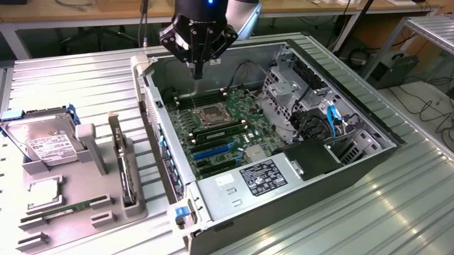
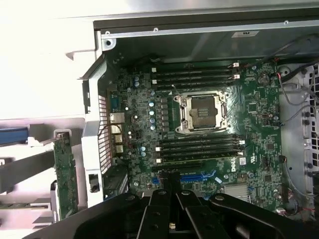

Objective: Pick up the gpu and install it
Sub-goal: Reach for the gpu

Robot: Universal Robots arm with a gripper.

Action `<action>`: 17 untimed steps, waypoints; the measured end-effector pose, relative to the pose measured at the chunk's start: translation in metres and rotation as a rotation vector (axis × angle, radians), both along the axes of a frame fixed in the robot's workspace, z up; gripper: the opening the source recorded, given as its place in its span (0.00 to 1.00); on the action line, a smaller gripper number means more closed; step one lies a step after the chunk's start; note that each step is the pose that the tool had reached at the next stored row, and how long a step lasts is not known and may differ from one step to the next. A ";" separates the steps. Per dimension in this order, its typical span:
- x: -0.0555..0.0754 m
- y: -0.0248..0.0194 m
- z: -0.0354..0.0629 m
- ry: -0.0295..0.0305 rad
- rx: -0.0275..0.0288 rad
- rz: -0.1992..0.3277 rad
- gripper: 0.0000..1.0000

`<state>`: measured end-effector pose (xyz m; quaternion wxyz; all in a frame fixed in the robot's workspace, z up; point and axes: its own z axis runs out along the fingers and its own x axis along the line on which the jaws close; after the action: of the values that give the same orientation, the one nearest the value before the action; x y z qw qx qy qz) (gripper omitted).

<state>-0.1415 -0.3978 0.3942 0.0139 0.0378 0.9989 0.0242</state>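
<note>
Nearest, at the exterior view's left, a grey holder (image 1: 71, 223) on the ribbed metal table (image 1: 397, 212) carries a memory stick (image 1: 67, 210), a processor chip (image 1: 44, 188) and, farther back, a hard drive (image 1: 42, 141). The graphics card (image 1: 126, 170) stands on edge in a slot of the holder, just beside the open computer case (image 1: 284, 218), with nothing gripping it. Within the case lie, in turn, the labelled power supply (image 1: 259, 178), the green motherboard (image 1: 227, 141) and its processor socket (image 1: 211, 114). Above the far end of the motherboard the jaws hang pressed together, pinching nothing, well apart from the graphics card. In the wrist view their tips sit over the motherboard near a blue slot (image 2: 197, 177). A workbench (image 1: 71, 11) stands beyond the table.
</note>
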 end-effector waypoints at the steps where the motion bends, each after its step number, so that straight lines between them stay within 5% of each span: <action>1: -0.002 0.0000 0.0000 -0.0001 0.0000 0.000 0.11; 17: -0.024 0.0000 -0.0001 -0.0002 0.0001 0.000 0.11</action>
<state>-0.1655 -0.3978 0.3941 0.0141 0.0377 0.9989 0.0242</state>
